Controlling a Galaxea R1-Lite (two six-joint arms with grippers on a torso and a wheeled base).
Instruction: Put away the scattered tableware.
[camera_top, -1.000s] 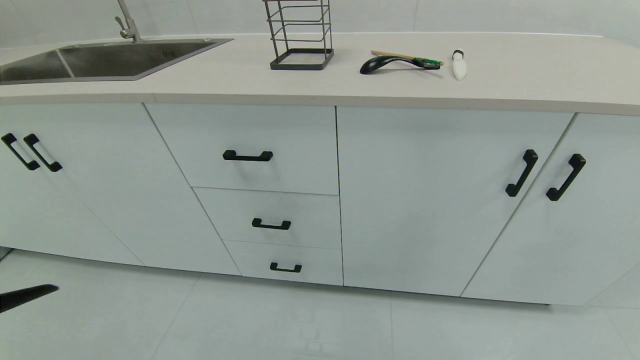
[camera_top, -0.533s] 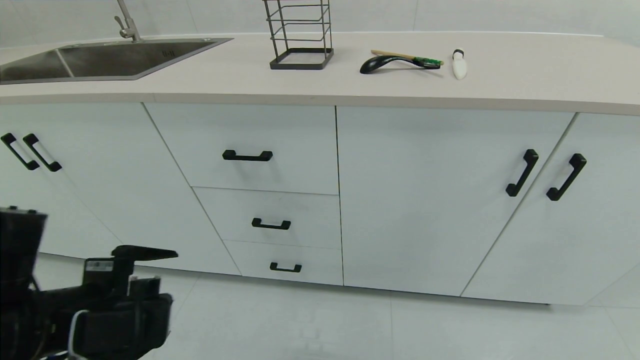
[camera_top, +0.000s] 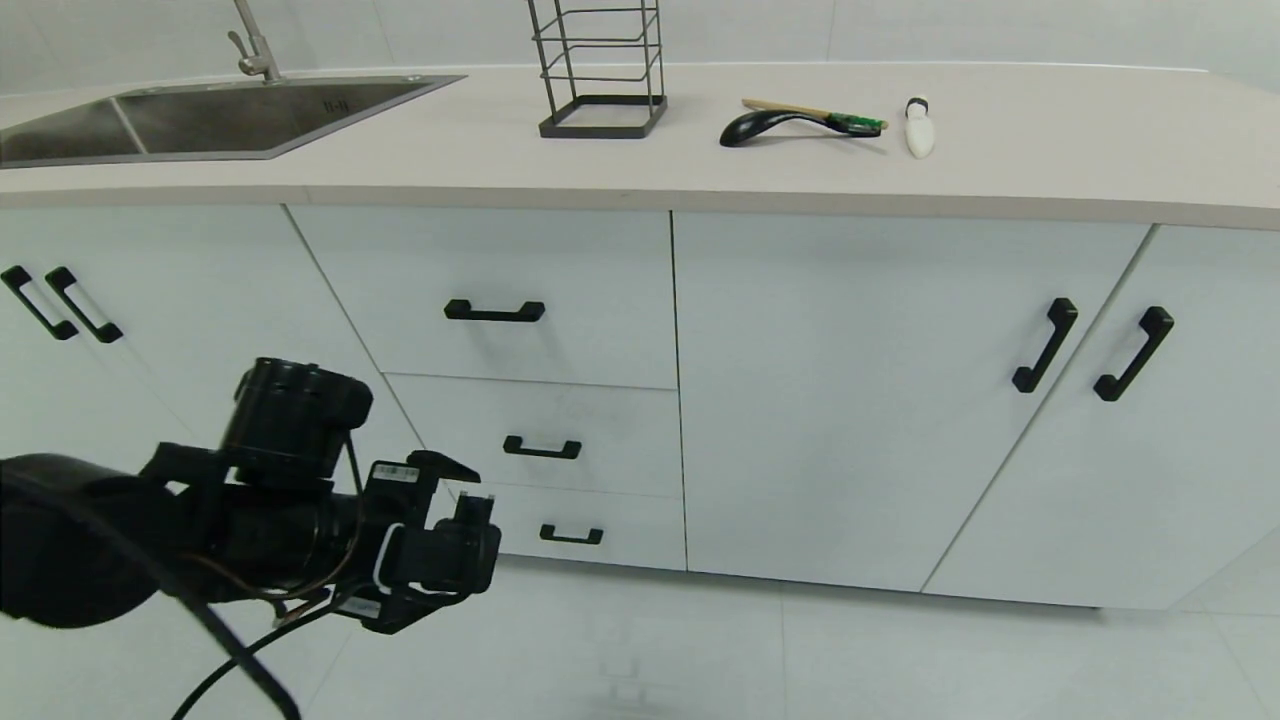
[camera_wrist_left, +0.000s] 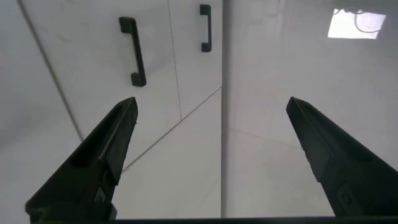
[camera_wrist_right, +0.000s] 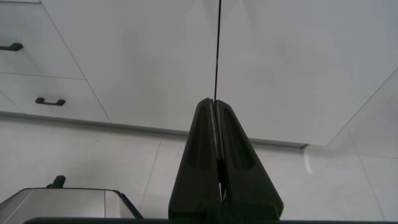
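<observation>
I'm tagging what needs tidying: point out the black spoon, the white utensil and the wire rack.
black spoon (camera_top: 742, 131), head view, on its bowl.
white utensil (camera_top: 919, 140), head view, on its wide end.
wire rack (camera_top: 595, 132), head view, on its base's front rail.

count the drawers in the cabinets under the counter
3, stacked in one column under the counter: top drawer, middle drawer, bottom drawer. None seems hidden; the other fronts look like doors.

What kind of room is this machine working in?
Probably a kitchen: a steel sink with a tap set into a long counter, drawers and cupboards beneath, and a spoon lying on top.
</observation>
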